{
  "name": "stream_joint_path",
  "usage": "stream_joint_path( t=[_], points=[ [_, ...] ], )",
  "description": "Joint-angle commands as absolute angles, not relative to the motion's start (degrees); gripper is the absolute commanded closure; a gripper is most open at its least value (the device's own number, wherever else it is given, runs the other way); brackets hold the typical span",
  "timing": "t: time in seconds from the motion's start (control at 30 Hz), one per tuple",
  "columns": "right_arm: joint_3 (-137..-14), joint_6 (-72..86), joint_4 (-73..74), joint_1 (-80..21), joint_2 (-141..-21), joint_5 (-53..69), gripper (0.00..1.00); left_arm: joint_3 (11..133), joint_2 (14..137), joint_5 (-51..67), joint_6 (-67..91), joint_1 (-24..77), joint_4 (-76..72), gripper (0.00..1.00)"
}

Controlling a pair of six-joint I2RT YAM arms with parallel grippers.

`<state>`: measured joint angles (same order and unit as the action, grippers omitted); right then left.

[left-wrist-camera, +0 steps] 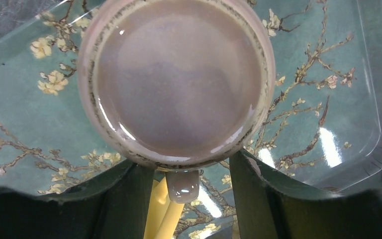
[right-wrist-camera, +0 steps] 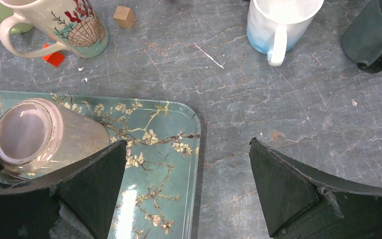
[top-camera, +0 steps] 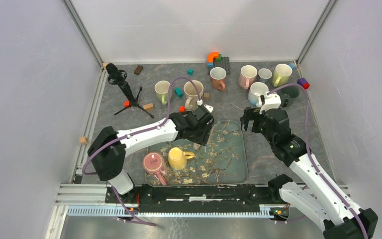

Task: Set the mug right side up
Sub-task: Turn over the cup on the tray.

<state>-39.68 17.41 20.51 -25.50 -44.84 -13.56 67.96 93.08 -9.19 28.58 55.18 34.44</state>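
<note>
Mug (left-wrist-camera: 176, 84) upside down, base up, on tray (left-wrist-camera: 338, 99) nr its far edge. L gripper (left-wrist-camera: 185, 162) straddles it, fingers (left-wrist-camera: 129, 199) either side, handle betw them; can't tell if clamped. R gripper (right-wrist-camera: 188, 144) spread wide, empty, over tray's far-right corner.

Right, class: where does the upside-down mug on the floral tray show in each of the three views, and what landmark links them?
Left wrist: the mug fills the upper centre, base toward the camera.
Right wrist: far left, standing on the floral tray.
Top external: almost wholly hidden under the left gripper.
Shared landmark: the floral tray, seen in all three.
</note>
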Motion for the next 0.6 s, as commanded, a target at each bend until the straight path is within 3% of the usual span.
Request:
stream_joint_path(
  t=[0.0, 0.57],
  points=[
    [-39.2, 18.2, 18.2, -25.7, -44.1, -13.4, 0.02, 71.9, 95.5, -8.3, 24.5, 55.7, 37.3, 0.39],
    [-38.3, 18.7, 17.9, -25.7, -43.8, -13.0, 0.02, 74.7, 98.7, -11.1, 24.3, 55.7, 38.8, 0.57]
  ],
)
